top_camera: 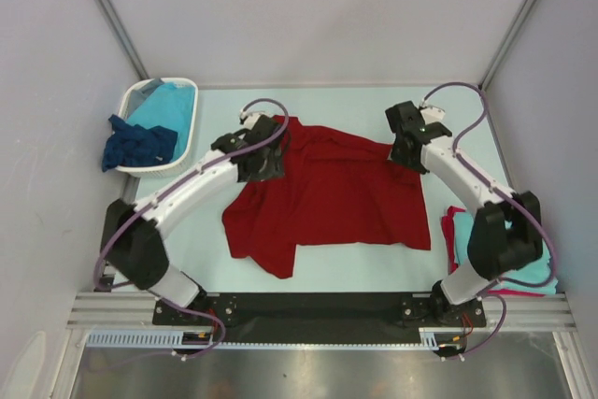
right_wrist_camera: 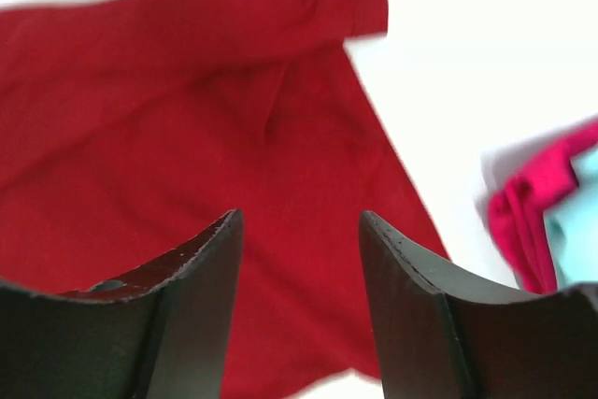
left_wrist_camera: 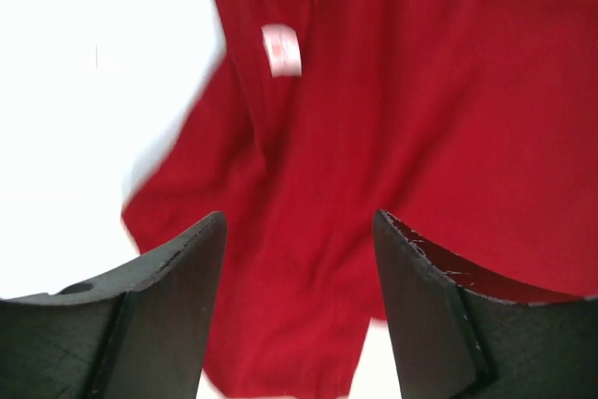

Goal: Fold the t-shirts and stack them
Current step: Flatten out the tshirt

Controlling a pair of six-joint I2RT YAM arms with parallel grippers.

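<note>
The dark red shirt (top_camera: pixel 327 198) lay rumpled across the middle of the surface. The left hand (left_wrist_camera: pixel 299 226) hung over its far left corner, the right hand (right_wrist_camera: pixel 299 221) over its far right corner, both spread.

Pale table (top_camera: pixel 355 105), dark red t-shirt (top_camera: pixel 336 198) spread, white basket (top_camera: pixel 192 119), folded shirts (top_camera: pixel 456 235)

1 high rear overhead view, 2 close downward wrist views, all sharing the red t-shirt (top_camera: pixel 336 198)

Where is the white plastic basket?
The white plastic basket stands at the far left corner of the pale table in the top view, left of the dark red cloth t-shirt.
</note>
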